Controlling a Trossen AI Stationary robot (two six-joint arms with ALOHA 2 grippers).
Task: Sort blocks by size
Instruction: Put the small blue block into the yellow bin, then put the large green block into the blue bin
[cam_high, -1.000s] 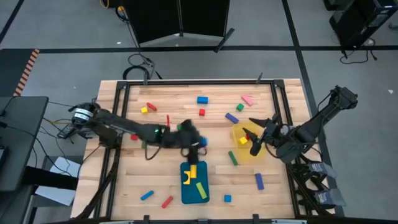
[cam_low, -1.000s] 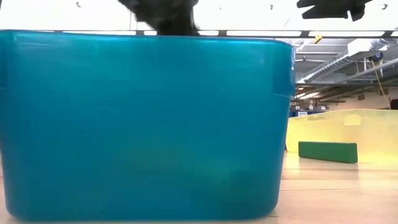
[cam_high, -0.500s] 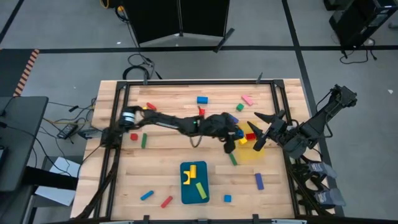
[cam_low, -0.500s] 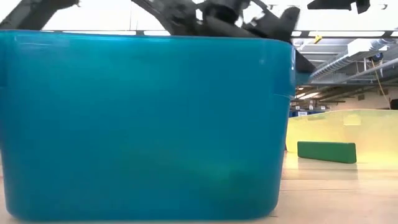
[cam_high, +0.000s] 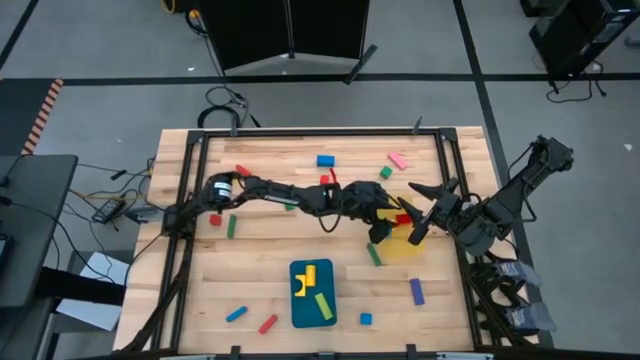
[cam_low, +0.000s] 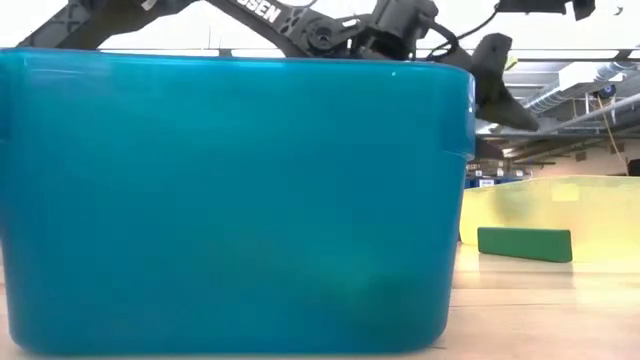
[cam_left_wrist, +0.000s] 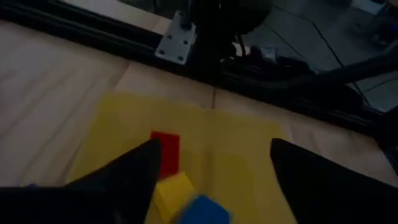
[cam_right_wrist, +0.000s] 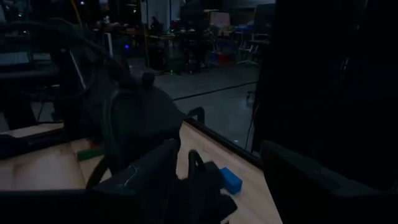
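Hovering over the yellow bin's (cam_high: 398, 245) edge, the left gripper (cam_left_wrist: 211, 180) (fingers spread, empty) has just let go of a small blue block.

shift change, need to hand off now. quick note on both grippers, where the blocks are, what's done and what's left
Left gripper: open above the translucent yellow square bin, nothing visibly held.
Right gripper: open, hovering at the bin's right edge.
Done: small red cube, yellow cube and blue cube lie in the bin; yellow bars and a green bar lie in the blue rectangular tray.
Left: blocks scattered on the wooden table, including a green bar beside the bin.
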